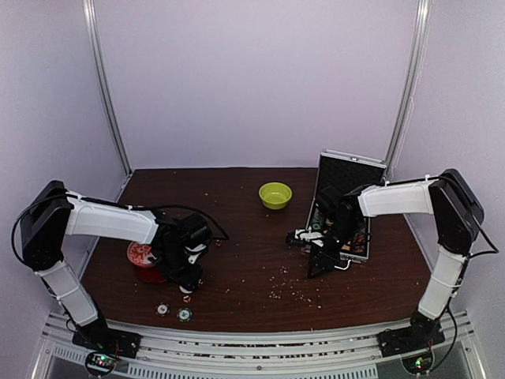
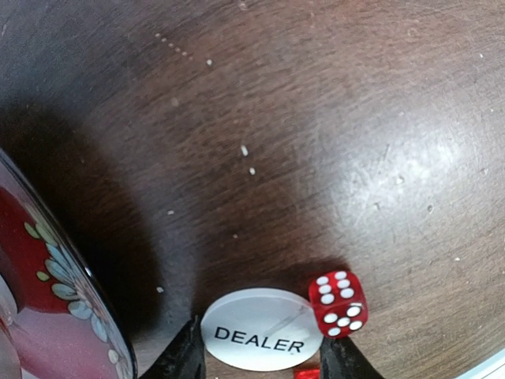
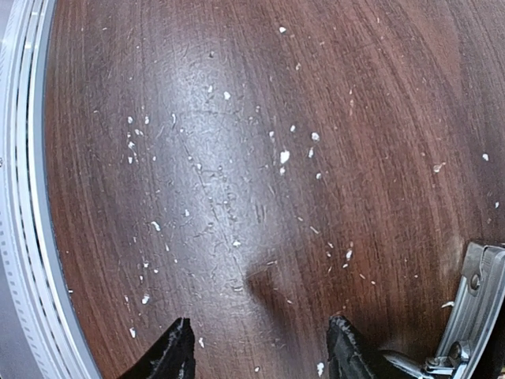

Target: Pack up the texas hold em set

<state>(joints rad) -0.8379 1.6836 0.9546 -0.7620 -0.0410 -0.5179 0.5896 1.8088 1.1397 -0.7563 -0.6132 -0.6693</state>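
The case [image 1: 347,207] sits on the table's [image 1: 237,260] right side, the bowl [image 1: 274,194] to its left. The tin [image 1: 144,257] sits at the left, the dealer button [image 2: 260,330] near it with a die [image 2: 338,303] touching its edge, and two chips [image 1: 162,309] before them by the front edge.

White links [image 1: 110,221], black joints [image 1: 46,225], black cables [image 1: 207,215]

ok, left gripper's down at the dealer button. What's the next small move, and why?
Probably keep the left gripper closed on the DEALER button, then lift it. Its fingers bracket the button, which lies flat on the table; they already grip it. Watch the red die, which sits against the button's edge right by one finger and may get nudged.
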